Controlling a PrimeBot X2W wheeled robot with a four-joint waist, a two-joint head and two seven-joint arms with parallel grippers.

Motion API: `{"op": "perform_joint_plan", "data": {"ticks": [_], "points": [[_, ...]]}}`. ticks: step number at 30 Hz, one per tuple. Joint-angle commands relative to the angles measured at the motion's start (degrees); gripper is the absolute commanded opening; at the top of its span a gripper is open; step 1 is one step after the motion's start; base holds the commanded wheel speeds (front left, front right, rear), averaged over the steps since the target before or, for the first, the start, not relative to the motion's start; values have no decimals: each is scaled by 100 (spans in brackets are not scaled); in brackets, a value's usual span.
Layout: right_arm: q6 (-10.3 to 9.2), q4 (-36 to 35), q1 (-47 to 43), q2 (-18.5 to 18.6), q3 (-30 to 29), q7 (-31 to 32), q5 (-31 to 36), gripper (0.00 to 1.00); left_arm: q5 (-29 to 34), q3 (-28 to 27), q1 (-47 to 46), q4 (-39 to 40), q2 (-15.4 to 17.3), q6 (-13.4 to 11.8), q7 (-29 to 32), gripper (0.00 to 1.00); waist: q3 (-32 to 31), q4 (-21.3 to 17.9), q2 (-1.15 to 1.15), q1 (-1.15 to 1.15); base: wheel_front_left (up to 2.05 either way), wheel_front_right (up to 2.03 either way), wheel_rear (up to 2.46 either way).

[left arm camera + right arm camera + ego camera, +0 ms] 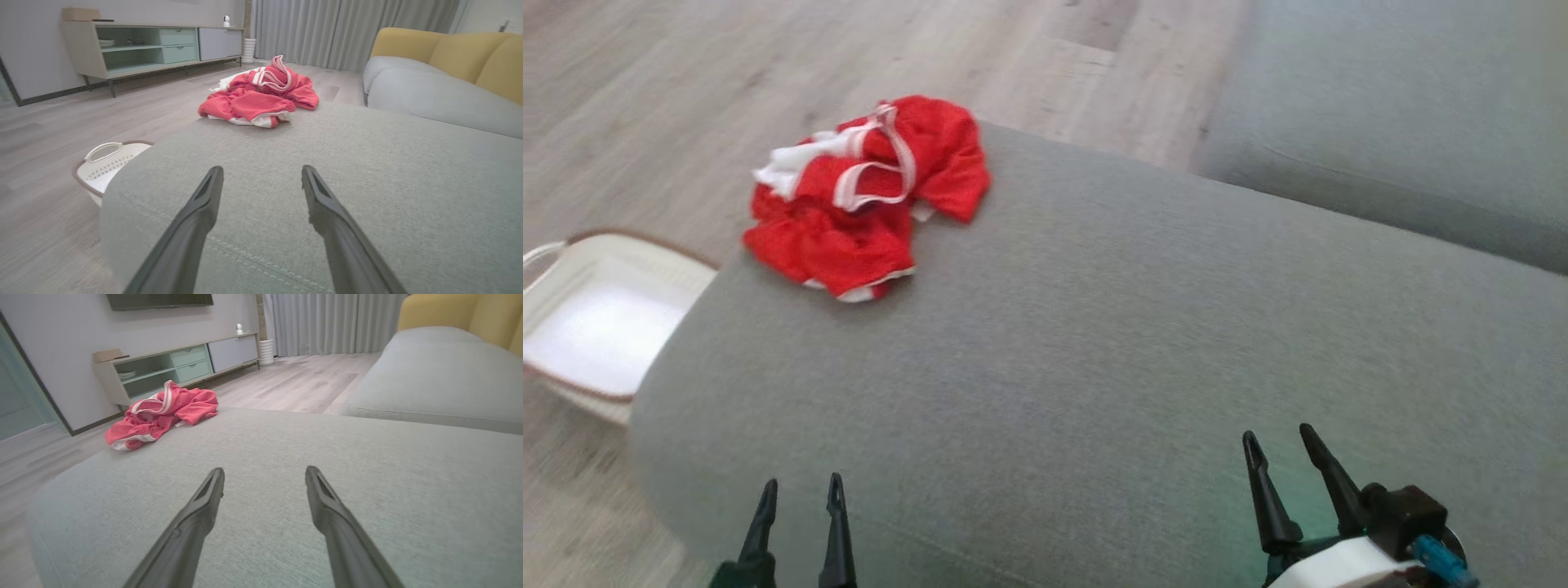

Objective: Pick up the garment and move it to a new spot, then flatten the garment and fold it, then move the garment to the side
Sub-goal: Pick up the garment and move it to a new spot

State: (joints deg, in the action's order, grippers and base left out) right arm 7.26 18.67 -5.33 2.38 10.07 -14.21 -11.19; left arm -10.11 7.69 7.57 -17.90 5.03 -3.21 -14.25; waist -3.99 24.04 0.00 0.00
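Head view: the red garment (866, 196) lies crumpled at the far left corner of the grey sofa cushion (1094, 327). The left gripper (802, 482) and right gripper (1277, 433) are well short of it, jaws apart and empty.

Left wrist view: it's straight ahead and looks light and floppy. I'd pinch a white-trimmed edge.

Right wrist view: it's off to the left, beyond the spread fingers.

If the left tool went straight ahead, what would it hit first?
Probably the red garment, lying ahead near the far edge of the grey cushion. The open left tool points across bare fabric towards it, though it might graze the cushion first.
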Motion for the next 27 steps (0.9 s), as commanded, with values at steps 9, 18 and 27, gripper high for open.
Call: {"op": "perform_joint_plan", "data": {"ticks": [9, 18, 27], "points": [[23, -85, 387, 50, 347, -79, 6, 100, -111, -268, -40, 398, 51, -149, -49, 100, 145, 440, 0, 0, 0, 0, 0], [23, -74, 423, 50, 288, -79, 67, 100, -122, -327, -64, 624, 121, -200, -63, 100, 194, 476, 0, 0, 0, 0, 0], [23, -268, 356, 50, 20, -79, 331, 100, -157, -737, -1159, 1857, 874, -96, 480, 100, 447, 318, 0, 0, 0, 0, 0]]}}
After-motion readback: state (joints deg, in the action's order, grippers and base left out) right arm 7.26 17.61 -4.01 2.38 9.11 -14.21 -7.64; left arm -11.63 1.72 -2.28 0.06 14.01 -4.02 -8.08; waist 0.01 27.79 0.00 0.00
